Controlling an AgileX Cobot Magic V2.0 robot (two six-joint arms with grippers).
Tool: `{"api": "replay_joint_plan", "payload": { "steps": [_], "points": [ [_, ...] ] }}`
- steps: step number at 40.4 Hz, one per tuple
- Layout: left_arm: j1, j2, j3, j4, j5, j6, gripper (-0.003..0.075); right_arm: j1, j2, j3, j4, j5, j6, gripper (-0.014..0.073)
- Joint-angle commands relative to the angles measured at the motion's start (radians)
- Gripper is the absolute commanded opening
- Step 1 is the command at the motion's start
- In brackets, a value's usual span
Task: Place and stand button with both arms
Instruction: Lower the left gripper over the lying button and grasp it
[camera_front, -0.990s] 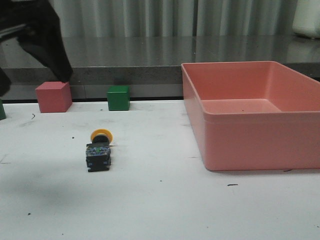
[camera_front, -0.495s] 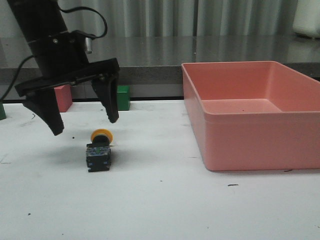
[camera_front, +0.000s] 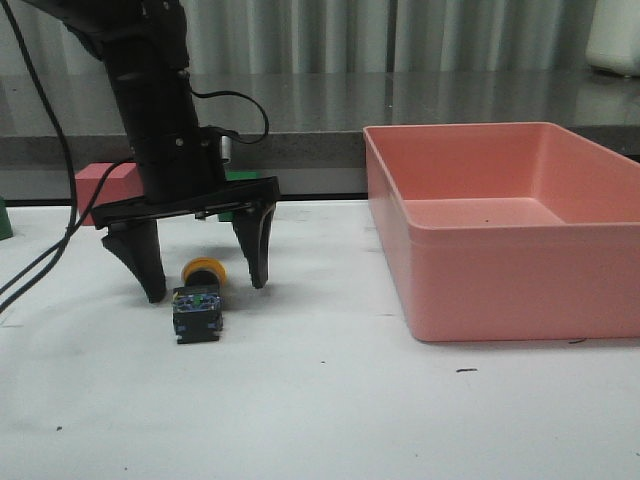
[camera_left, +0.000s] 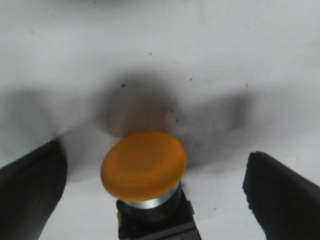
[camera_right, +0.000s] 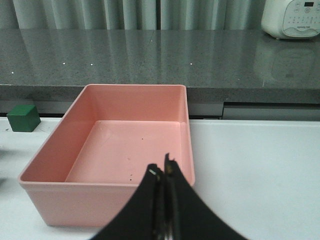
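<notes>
The green cube (camera_front: 240, 190) is mostly hidden behind the left arm (camera_front: 160, 110) in the front view, and the red cube (camera_front: 105, 185) is partly covered too. The tray (camera_front: 600, 170) is cut by the right edge there. In the left wrist view, the base of the button (camera_left: 144, 167) is cut off, and both fingers (camera_left: 30, 190) are shown only in part.
</notes>
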Motion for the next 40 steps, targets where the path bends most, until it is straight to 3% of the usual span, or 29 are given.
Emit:
{"api": "replay_joint_plan", "payload": {
  "steps": [1, 6, 14, 18, 32, 36, 40],
  "points": [
    [-0.010, -0.040, -0.022, -0.008, 0.053, -0.015, 0.0691, -0.007, 0.011, -0.022, -0.014, -0.083, -0.007, -0.0061],
    [-0.015, -0.040, -0.022, -0.008, 0.053, -0.015, 0.0626, -0.007, 0.011, -0.022, -0.014, -0.083, -0.007, -0.0061],
    [-0.015, -0.042, -0.022, -0.008, 0.053, -0.015, 0.0282, -0.007, 0.011, -0.022, -0.014, -0.083, -0.007, -0.0061],
    [-0.015, -0.053, -0.022, -0.006, 0.053, -0.015, 0.0179, -0.007, 0.011, -0.022, -0.014, -0.083, -0.007, -0.0061],
    [-0.017, -0.156, -0.011, 0.048, 0.038, 0.043, 0.0169, -0.007, 0.011, -0.022, -0.014, -0.083, -0.007, -0.0061],
    [-0.017, -0.230, 0.042, 0.082, -0.073, 0.043, 0.0169, -0.007, 0.011, -0.022, -0.014, -0.083, -0.007, -0.0061],
    [-0.017, -0.331, 0.154, 0.133, -0.299, 0.043, 0.0169, -0.007, 0.011, -0.022, -0.014, -0.083, -0.007, -0.0061]
  ]
}}
